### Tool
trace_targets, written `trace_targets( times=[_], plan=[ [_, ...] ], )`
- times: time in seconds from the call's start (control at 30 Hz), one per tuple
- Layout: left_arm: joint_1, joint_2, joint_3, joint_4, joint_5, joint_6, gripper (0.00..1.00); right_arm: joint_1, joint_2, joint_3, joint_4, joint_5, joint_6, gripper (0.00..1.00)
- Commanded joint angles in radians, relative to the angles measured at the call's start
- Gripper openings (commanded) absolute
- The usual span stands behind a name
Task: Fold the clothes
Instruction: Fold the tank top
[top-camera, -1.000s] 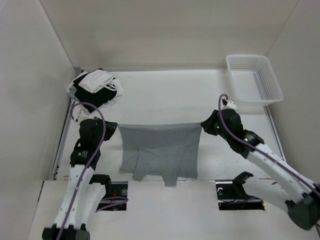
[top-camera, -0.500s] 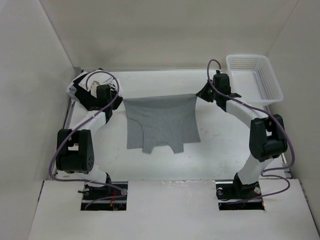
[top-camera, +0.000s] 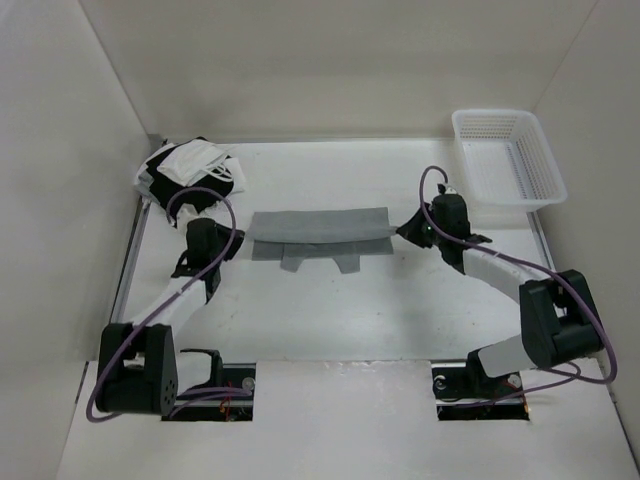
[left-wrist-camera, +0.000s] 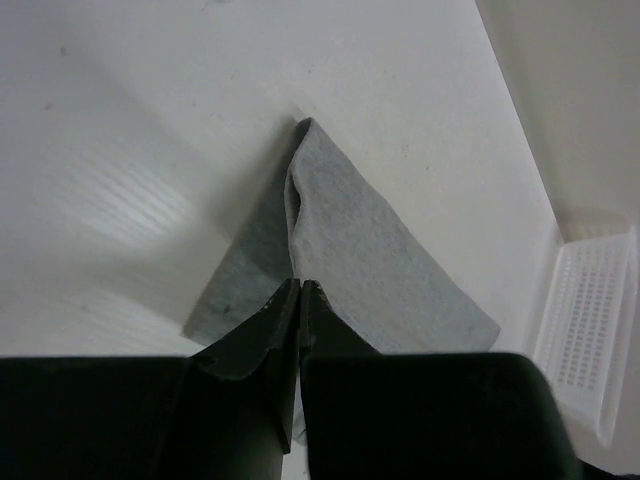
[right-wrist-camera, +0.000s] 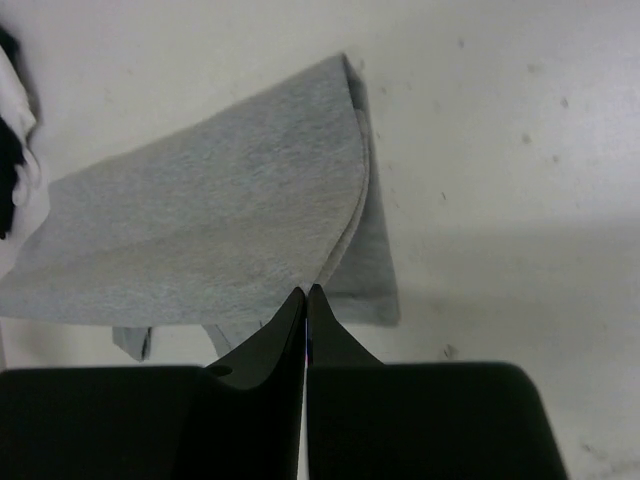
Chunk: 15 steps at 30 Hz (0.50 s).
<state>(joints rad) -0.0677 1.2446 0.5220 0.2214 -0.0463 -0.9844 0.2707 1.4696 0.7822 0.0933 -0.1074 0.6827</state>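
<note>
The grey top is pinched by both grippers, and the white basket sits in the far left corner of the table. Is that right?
Not quite. The left gripper and the right gripper both pinch the grey top, but the white basket sits in the far right corner of the table; the top view shows it.

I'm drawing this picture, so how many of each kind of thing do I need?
Grey top: 1
Pile of black and white clothes: 1
White basket: 1
Grippers: 2, left gripper and right gripper
Total: 5
</note>
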Motion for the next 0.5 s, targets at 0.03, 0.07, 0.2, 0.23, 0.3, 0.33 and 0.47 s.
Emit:
trace_targets(
  times=[0.03,0.07,0.2,0.23,0.3,0.33,0.47],
  plan=[
    [0.027,-0.160,-0.135,0.075,0.025,0.006,0.01,0.014,-0.118,-0.138,0.117,0.032,0.032,0.01],
    [0.030,-0.181,-0.166,0.075,0.031,0.010,0.01,0.020,-0.136,-0.171,0.124,0.038,0.043,0.01],
    [0.030,-0.186,-0.264,0.094,0.043,0.032,0.06,0.046,-0.146,-0.253,0.131,0.043,0.064,0.05],
    [0.035,-0.185,-0.286,0.104,0.052,0.030,0.07,0.055,-0.140,-0.265,0.128,0.041,0.066,0.07],
    [0.044,-0.195,-0.318,0.107,0.062,0.023,0.10,0.075,-0.143,-0.291,0.122,0.047,0.074,0.15],
    [0.055,-0.217,-0.333,0.102,0.066,0.010,0.13,0.080,-0.153,-0.308,0.129,0.055,0.080,0.21],
    [0.075,-0.356,-0.364,0.063,0.057,-0.042,0.22,0.077,-0.170,-0.313,0.131,0.066,0.077,0.38]
  ],
)
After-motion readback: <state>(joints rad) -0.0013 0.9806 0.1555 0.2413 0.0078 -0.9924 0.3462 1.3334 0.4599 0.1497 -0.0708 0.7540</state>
